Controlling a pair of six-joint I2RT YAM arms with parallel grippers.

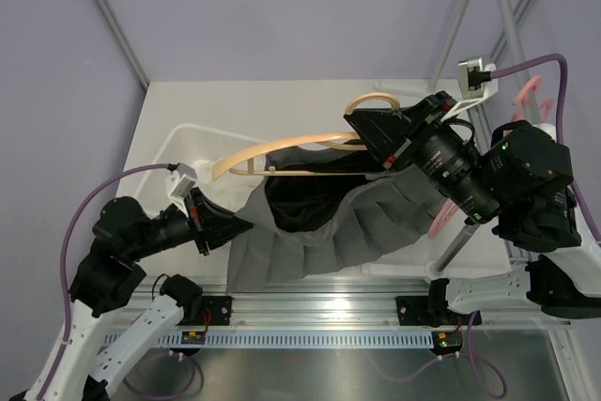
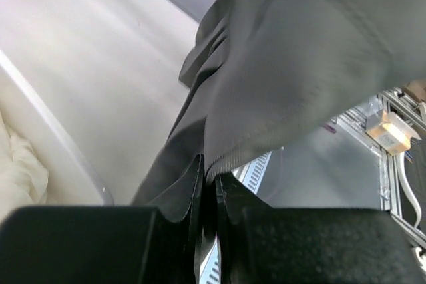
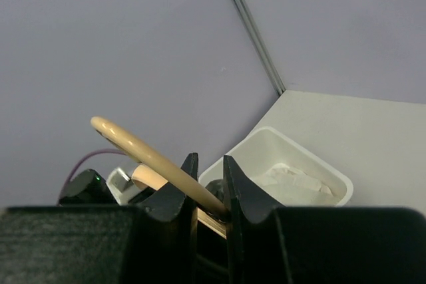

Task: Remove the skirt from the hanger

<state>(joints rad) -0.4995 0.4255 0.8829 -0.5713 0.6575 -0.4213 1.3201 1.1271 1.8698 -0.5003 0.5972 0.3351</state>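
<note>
The grey pleated skirt point(image 1: 357, 223) with a black lining hangs from the light wooden hanger point(image 1: 282, 149) and drapes toward the near table edge. My right gripper point(image 1: 362, 124) is shut on the hanger's neck just below its hook; in the right wrist view the wooden rod point(image 3: 146, 154) runs between the jaws of that gripper point(image 3: 210, 164). My left gripper point(image 1: 246, 225) is at the skirt's left hem. In the left wrist view the skirt point(image 2: 299, 64) fills the upper right, and its hem edge is pinched in the narrow slit of the left gripper point(image 2: 211, 184).
A white bin point(image 1: 178, 143) stands at the left of the table with white cloth point(image 3: 293, 181) in it. A pink hanger point(image 1: 526, 96) hangs on the stand at the far right. The metal rail point(image 1: 319, 307) runs along the near edge under the skirt.
</note>
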